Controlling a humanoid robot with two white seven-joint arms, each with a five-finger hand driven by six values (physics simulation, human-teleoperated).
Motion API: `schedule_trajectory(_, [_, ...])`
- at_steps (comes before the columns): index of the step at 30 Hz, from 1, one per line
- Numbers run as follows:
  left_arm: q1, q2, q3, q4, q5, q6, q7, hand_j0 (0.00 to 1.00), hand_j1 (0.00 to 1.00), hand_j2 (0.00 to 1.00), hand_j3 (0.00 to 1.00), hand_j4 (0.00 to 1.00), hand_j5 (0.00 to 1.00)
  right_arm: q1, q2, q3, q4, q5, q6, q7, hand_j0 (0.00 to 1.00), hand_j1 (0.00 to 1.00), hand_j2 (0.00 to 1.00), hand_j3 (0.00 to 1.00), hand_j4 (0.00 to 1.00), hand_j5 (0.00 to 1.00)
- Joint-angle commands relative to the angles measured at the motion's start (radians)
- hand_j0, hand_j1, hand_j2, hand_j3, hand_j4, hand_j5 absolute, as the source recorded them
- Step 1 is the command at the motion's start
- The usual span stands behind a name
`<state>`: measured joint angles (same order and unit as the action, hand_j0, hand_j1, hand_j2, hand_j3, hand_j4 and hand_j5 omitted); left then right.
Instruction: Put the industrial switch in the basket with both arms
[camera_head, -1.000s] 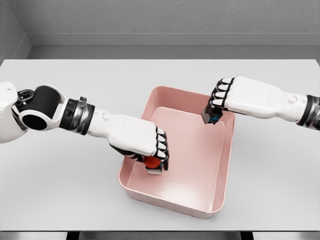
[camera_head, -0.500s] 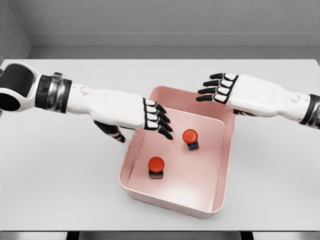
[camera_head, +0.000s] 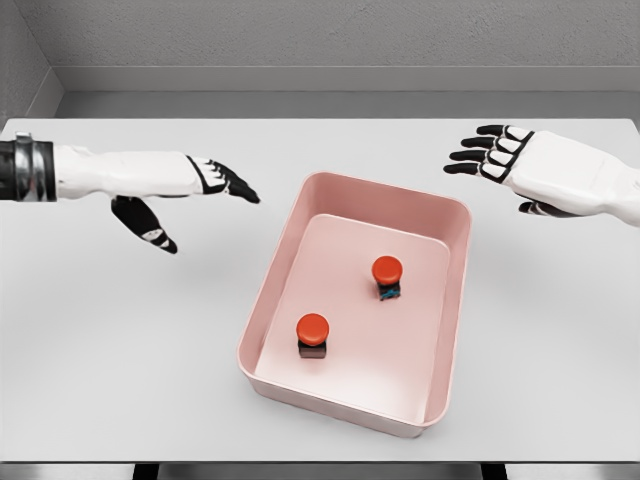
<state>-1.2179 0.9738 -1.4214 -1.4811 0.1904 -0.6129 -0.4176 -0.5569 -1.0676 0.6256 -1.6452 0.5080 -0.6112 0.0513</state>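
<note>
Two industrial switches (camera_head: 312, 334) (camera_head: 387, 277) stand upright inside the pink basket (camera_head: 277, 275), between my hands; left hand (camera_head: 205, 178) and right hand (camera_head: 515, 165) hover outside it, fingers spread, empty.

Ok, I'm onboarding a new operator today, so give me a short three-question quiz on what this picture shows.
1. True or false: both red-topped switches, the nearer switch and the farther switch, sit inside the pink basket.
2. How many robot hands hold something? A) none B) one C) two
3. Fill in: the left robot hand and the right robot hand are both ____ the basket's rim, over the white table.

Key: 1 true; 2 A; 3 outside.
</note>
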Motion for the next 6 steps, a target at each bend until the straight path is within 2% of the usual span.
schedule_trajectory(1, [0.003,0.000,0.001,0.025,0.009,0.002,0.000,1.00,1.00,1.00,1.00,1.00,1.00,0.000,-0.002,-0.001,0.001,-0.006,0.000,-0.001,1.00,1.00,1.00,1.00,1.00,1.00])
schedule_trajectory(6, [0.004,0.000,0.001,0.024,0.009,0.002,0.000,1.00,1.00,1.00,1.00,1.00,1.00,0.000,-0.002,-0.001,-0.001,-0.006,0.000,-0.001,1.00,1.00,1.00,1.00,1.00,1.00])
